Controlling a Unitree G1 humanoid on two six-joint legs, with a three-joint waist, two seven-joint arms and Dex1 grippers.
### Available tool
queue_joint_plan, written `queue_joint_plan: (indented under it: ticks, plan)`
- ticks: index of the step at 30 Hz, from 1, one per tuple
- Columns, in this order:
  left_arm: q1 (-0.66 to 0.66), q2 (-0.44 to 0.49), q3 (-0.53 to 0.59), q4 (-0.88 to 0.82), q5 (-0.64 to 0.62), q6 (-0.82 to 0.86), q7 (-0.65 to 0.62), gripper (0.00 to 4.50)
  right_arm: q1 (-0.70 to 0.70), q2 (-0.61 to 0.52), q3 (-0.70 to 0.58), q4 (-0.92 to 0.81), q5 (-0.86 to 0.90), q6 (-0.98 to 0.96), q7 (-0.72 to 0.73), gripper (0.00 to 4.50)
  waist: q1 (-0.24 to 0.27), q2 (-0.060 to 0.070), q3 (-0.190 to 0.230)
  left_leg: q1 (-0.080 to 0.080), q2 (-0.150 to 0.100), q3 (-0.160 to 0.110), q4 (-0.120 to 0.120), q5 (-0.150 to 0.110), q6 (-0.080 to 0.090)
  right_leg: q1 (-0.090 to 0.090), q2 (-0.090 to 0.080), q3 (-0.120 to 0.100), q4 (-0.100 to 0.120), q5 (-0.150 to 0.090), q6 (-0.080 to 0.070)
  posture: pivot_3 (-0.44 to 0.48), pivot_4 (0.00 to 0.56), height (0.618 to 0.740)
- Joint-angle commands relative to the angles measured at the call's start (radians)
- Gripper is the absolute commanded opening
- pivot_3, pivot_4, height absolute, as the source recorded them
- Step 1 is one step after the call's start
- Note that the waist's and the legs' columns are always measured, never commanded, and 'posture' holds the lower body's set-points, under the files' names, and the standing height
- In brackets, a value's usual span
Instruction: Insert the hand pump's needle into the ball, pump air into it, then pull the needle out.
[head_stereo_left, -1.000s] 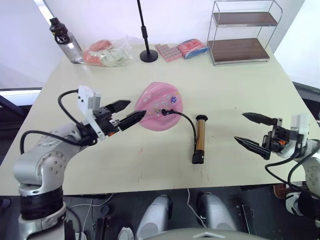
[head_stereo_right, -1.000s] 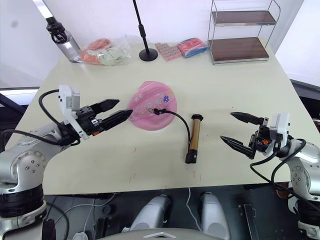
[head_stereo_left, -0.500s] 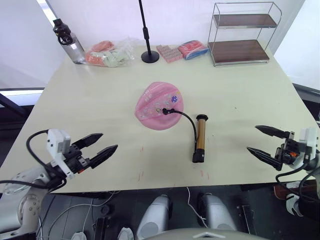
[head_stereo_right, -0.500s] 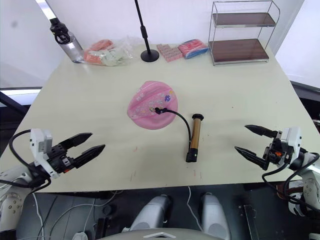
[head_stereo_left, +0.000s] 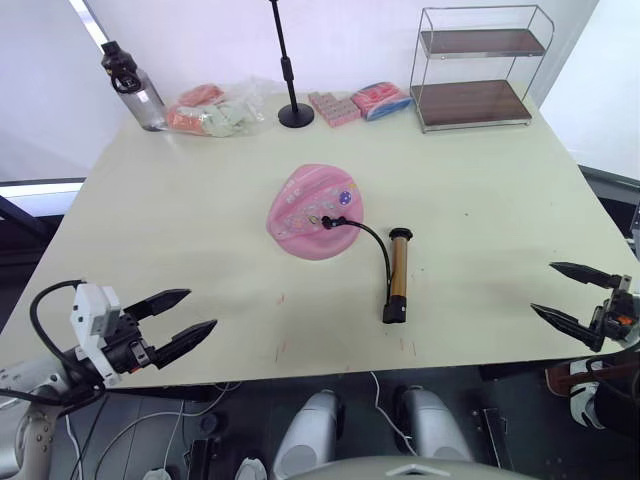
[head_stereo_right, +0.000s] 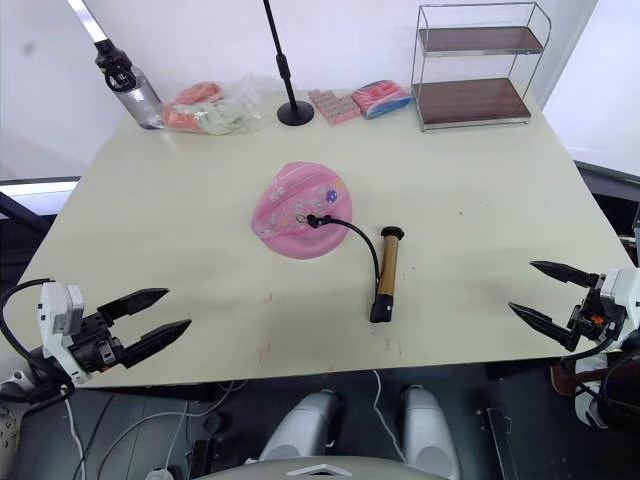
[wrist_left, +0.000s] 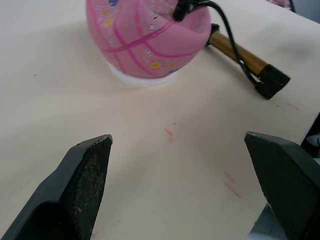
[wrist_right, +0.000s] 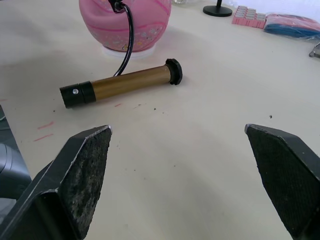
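Observation:
The pink ball (head_stereo_left: 313, 212) rests on a white ring at mid-table, its stickered face up. A thin black hose (head_stereo_left: 372, 242) curves from the ball's top to the gold-bronze hand pump (head_stereo_left: 399, 290), which lies flat on the table to the ball's right. The hose's black fitting (head_stereo_left: 327, 221) sits at the ball's valve; the needle itself is hidden there. My left gripper (head_stereo_left: 178, 320) hangs open off the table's front left edge. At the front right edge my right gripper (head_stereo_left: 568, 294) is open too. Both are far from the ball and pump.
Along the back edge stand a water bottle (head_stereo_left: 130, 88), a clear bag of packets (head_stereo_left: 215, 108), a black stand base (head_stereo_left: 295, 117), pink and blue packets (head_stereo_left: 362, 102) and a wire two-shelf rack (head_stereo_left: 476, 68). The cream table (head_stereo_left: 180, 210) has small red marks near its front.
Both arms have drawn back from the ball and pump towards the table's front edge, the left one furthest. Ball, hose and pump have not moved.

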Motion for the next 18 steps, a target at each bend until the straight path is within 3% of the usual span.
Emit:
queue_joint_plan:
  ticks: [1, 5, 12, 16, 18]
  plan:
    - [0.017, 0.005, -0.011, -0.118, -0.037, 0.048, 0.029, 4.48, -0.004, 0.004, -0.020, -0.036, 0.035, -0.025, 0.028, 4.50, 0.000, 0.000, 0.000, 0.000, 0.000, 0.000, 0.000, 0.000, 0.000, 0.000, 0.000, 0.000, 0.000, 0.000, 0.000, 0.000, 0.150, 0.740]
    - [0.021, -0.001, -0.064, -0.216, -0.029, 0.073, 0.063, 4.48, 0.006, 0.011, 0.004, -0.093, 0.051, 0.019, 0.037, 4.50, 0.000, 0.000, 0.000, 0.000, 0.001, 0.001, 0.001, 0.000, 0.000, 0.000, 0.001, 0.001, 0.000, 0.001, -0.001, 0.000, 0.150, 0.740]
    - [-0.036, -0.062, -0.229, -0.378, -0.038, 0.179, 0.239, 4.48, 0.020, 0.013, 0.041, -0.236, 0.098, 0.135, 0.024, 4.50, 0.002, 0.000, 0.000, 0.000, 0.003, 0.002, 0.006, 0.000, 0.000, 0.001, 0.004, 0.003, 0.000, 0.004, 0.000, 0.000, 0.150, 0.740]
    - [-0.120, -0.128, -0.404, -0.371, 0.041, 0.197, 0.334, 4.48, 0.011, 0.025, 0.055, -0.249, 0.089, 0.133, 0.025, 4.50, 0.003, 0.001, 0.000, 0.000, 0.004, 0.005, 0.007, 0.000, 0.000, 0.001, 0.009, 0.006, 0.000, 0.006, -0.001, 0.000, 0.150, 0.740]
    - [-0.228, -0.202, -0.502, -0.322, 0.101, 0.206, 0.414, 4.48, 0.013, 0.040, 0.062, -0.249, 0.077, 0.122, 0.014, 4.50, 0.002, -0.001, -0.001, 0.001, 0.004, 0.006, 0.008, 0.000, 0.000, 0.002, 0.010, 0.007, 0.000, 0.007, -0.001, 0.000, 0.150, 0.740]
